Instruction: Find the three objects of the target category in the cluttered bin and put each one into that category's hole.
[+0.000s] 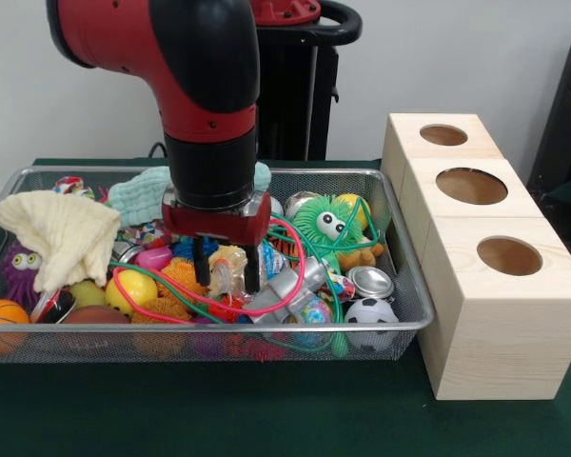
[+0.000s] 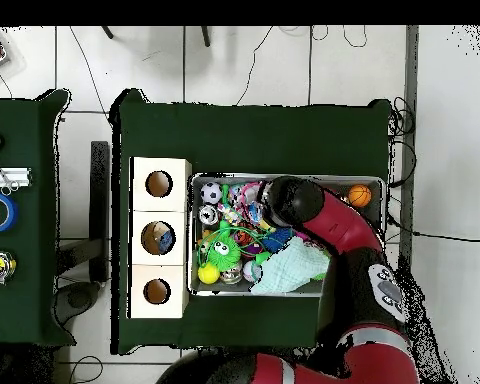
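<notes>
Gripper [image 1: 226, 266] down in wire bin [image 1: 411, 295], fingers [image 1: 201, 261] spread around a yellowish toy [image 1: 227, 263], not yet pinching. Risk: red cord [image 1: 295, 249] and green cord [image 1: 335, 297] loop nearby, could snag on lift.

The arm [image 1: 186, 67] is glossy red with rounded black joint sections. Its tool [image 1: 226, 271] has a red housing and two black fingers [image 1: 251, 268].

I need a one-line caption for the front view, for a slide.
Sawyer arm lowers its open tool into a wire bin of mixed toys, beside three wooden boxes with round holes.
</notes>
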